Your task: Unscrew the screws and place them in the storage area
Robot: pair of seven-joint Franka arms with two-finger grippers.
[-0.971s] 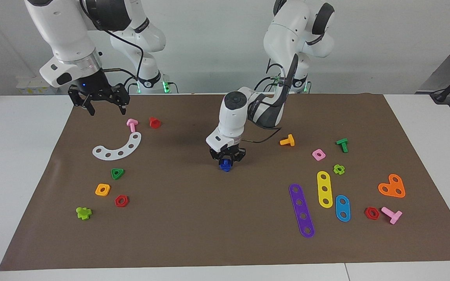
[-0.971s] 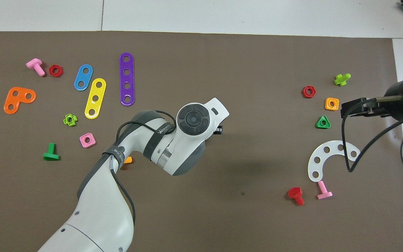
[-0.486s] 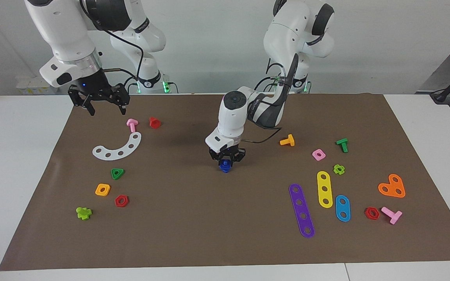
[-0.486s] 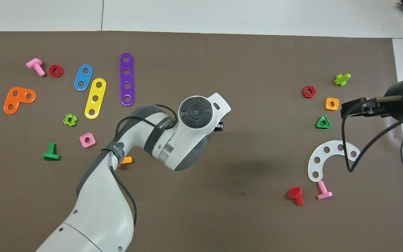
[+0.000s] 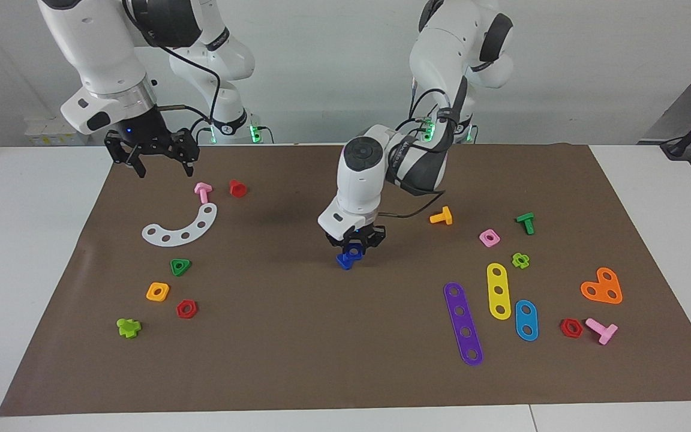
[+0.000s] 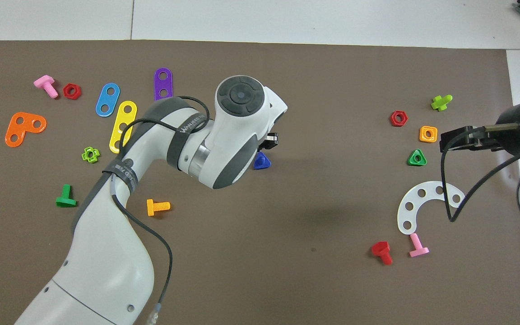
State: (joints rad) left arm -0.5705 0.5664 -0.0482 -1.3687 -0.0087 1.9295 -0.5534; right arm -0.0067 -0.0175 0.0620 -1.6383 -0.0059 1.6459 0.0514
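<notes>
**A:** Start close to you. What lies nearest?

**B:** Nearest my bases, toward my right arm's end of the brown mat, lie a red bolt and a pink bolt, with the white curved strip just a little farther out. My right gripper hangs in the air over the mat's edge there, fingers spread apart and holding nothing; that arm waits.

**A:** And the middle?

**B:** My left gripper is low over the middle of the mat. The dark-blue bolt lies on the mat right under its tips; from overhead its triangular head shows beside my wrist. The fingers are around a blue nut, but I cannot tell whether they pinch it or have let go.

**A:** Toward your left arm's end?

**B:** An orange bolt and a green bolt, then a pink square nut.

**A:** Farther out?

**B:** A yellow strip, a blue strip and a purple strip. At my right arm's end, a green triangular nut, an orange square nut and a red hex nut.
</notes>
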